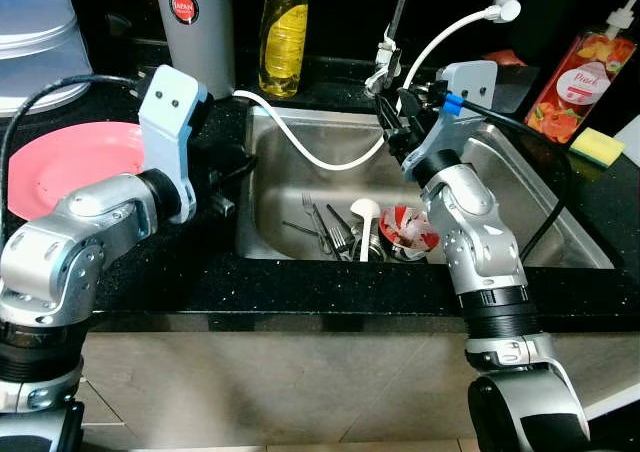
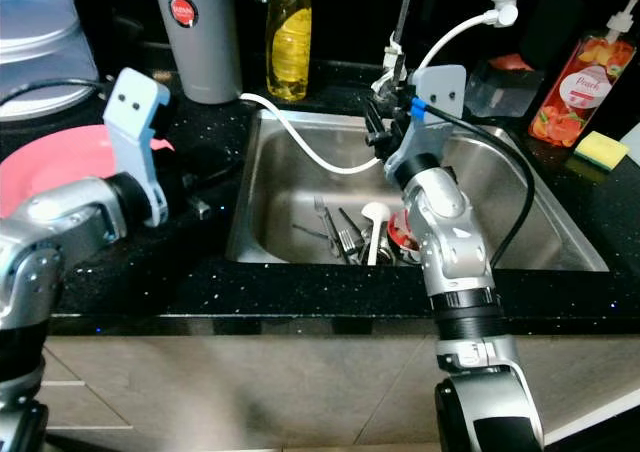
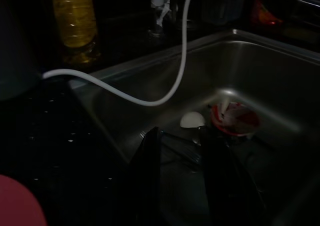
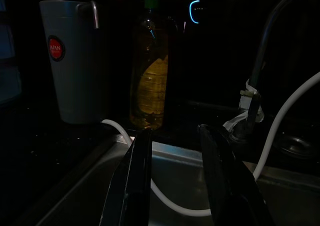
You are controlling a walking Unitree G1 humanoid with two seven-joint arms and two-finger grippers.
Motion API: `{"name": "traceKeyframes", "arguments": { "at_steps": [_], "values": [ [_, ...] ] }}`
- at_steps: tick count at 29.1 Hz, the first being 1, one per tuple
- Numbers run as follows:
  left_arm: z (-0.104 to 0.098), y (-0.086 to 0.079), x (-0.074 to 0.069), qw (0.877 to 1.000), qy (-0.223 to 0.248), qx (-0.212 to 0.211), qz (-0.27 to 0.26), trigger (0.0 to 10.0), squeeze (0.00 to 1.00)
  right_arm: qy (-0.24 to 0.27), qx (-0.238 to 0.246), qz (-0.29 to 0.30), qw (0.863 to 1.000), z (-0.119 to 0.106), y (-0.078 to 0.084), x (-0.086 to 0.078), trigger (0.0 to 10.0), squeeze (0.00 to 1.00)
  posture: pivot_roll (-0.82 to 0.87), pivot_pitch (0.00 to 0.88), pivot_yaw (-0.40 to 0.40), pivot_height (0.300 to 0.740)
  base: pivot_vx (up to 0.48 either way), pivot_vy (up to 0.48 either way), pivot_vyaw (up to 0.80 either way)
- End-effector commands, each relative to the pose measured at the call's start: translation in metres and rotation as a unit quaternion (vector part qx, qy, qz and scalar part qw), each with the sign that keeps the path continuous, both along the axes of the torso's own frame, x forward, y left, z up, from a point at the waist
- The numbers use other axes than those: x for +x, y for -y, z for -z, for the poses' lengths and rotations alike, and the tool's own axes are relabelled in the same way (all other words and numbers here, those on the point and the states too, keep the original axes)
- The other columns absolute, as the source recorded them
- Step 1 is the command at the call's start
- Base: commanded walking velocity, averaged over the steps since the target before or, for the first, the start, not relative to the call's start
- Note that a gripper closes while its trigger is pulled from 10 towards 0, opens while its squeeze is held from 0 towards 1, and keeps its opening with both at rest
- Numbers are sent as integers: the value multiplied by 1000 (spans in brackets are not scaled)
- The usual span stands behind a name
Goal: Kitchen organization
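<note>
Cutlery [image 1: 330, 230], a white ladle [image 1: 365, 215] and a red-rimmed bowl [image 1: 408, 229] lie bunched at the bottom of the steel sink [image 1: 560, 237], whose right half stands bare. The right gripper [image 4: 172, 176] hangs above the basin's back edge, fingers parted and empty (a white hose [image 1: 310, 154] loops beneath); the left gripper [image 3: 180, 171], likewise parted and empty, sits at the left rim. On the black speckled counter [image 1: 170, 272] rest a pink plate [image 1: 60, 162], grey jug [image 1: 195, 22] and yellow bottle [image 1: 283, 32].
</note>
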State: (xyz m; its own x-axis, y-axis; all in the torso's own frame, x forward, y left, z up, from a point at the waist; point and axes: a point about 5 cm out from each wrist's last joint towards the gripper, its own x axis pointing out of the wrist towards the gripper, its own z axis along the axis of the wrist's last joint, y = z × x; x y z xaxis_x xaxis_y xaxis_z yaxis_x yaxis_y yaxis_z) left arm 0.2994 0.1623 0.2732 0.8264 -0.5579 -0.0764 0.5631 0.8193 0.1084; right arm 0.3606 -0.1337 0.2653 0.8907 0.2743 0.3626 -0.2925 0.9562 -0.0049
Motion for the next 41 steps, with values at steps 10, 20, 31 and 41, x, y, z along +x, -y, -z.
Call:
{"name": "traceKeyframes", "arguments": {
  "at_steps": [10,20,31,41],
  "values": [
    [-6,-13,9,998,15,19,-66,10000,0,18,0,6,1000,-10,-1,1,10000,0,314,0,-84,740,0,0,0],
    [-11,-9,8,998,28,21,-61,10000,0,24,5,12,1000,-12,-2,0,10000,0,307,0,-61,740,0,0,0],
    [-15,-8,9,997,35,27,-58,10000,0,16,6,15,1000,-6,-3,-1,10000,0,321,0,-63,740,0,0,0],
    [-10,-24,5,985,33,138,-101,10000,0,19,8,8,1000,-8,-7,2,10000,0,339,0,-79,740,0,0,0]
  ]
}}
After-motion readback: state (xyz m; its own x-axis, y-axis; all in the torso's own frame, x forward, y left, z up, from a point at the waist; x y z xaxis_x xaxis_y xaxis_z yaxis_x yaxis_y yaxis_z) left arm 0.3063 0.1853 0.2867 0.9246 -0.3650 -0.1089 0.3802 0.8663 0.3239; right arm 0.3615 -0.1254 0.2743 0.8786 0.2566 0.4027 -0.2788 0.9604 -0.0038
